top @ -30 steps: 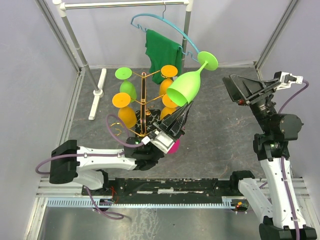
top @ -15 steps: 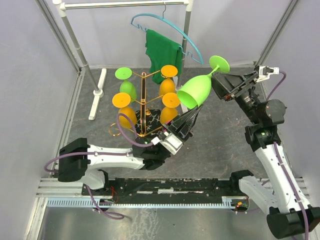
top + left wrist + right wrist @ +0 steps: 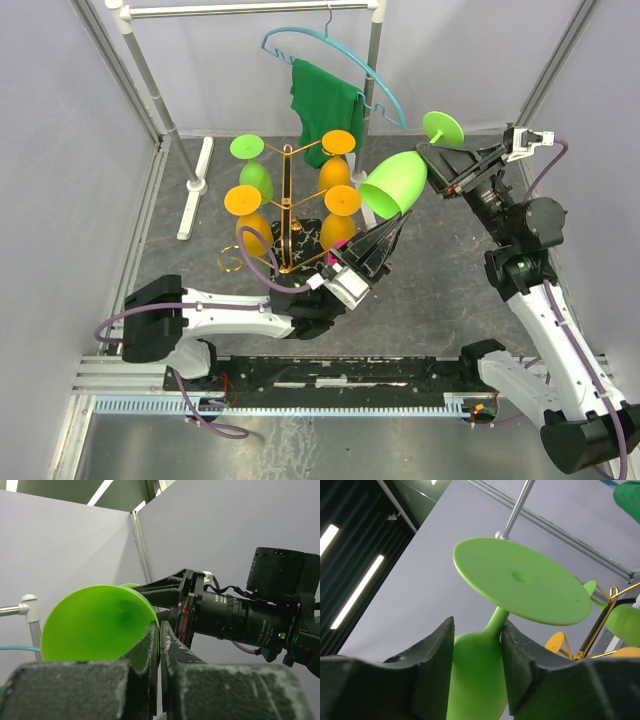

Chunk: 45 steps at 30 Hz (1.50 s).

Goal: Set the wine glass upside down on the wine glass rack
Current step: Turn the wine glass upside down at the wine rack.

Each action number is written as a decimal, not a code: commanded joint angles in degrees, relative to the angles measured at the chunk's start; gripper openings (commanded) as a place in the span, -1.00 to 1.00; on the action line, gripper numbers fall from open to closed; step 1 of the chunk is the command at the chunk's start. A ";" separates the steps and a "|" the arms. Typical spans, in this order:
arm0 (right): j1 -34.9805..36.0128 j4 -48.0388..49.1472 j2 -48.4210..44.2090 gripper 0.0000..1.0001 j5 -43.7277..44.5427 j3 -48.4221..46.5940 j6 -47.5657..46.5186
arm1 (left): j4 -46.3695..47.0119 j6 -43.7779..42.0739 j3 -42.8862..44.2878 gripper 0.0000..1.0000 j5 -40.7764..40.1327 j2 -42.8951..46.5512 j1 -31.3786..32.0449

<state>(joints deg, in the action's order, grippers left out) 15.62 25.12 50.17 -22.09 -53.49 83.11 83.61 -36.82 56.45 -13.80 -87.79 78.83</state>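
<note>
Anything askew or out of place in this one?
The blue hanger on the white rail hangs tilted, with a green cloth draped on it. The wine glass is tilted in midair between the left gripper and right gripper, likely a handover, not a fault.

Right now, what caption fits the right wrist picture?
Right end effector straddling the stem of the green glass, below its foot.

Top cam overhead, looking down; wrist cams close, tilted up, share wine glass (image 3: 95, 625).
</note>
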 commanded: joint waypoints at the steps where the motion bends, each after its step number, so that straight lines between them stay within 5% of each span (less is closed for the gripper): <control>1: 1.21 3.71 0.24 -0.18 0.28 -2.79 -2.16 | 5.55 1.62 1.95 -0.94 0.88 -0.60 -0.25; 11: 2.13 0.82 -0.57 -0.78 1.45 -3.41 -7.30 | 5.41 1.81 0.54 -0.49 -0.17 -0.12 -0.24; 19: 2.13 -0.35 -0.44 -0.89 2.95 -3.87 -11.29 | 4.13 1.25 -3.86 0.21 -1.99 3.26 -0.19; 24: 2.13 -6.36 -0.22 -0.90 2.97 -8.00 -18.59 | -1.02 2.47 -8.92 0.37 -6.54 7.45 -0.25; 30: 2.14 -21.09 0.94 -0.91 2.47 -14.91 -32.32 | -30.05 9.87 -8.02 0.48 -12.73 16.72 -0.25; 38: 2.14 -38.92 3.14 -0.98 8.04 -20.32 -50.07 | -70.39 17.46 13.50 0.51 -11.90 18.13 -2.35; 45: 2.14 -45.43 1.29 -0.99 9.64 -20.39 -58.71 | -85.93 23.78 29.88 0.55 -2.32 12.46 -14.83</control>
<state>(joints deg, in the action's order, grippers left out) 17.23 -9.98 52.21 -11.99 -74.24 34.81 4.49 -18.85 77.38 -23.24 -74.65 70.24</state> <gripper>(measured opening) 0.148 0.769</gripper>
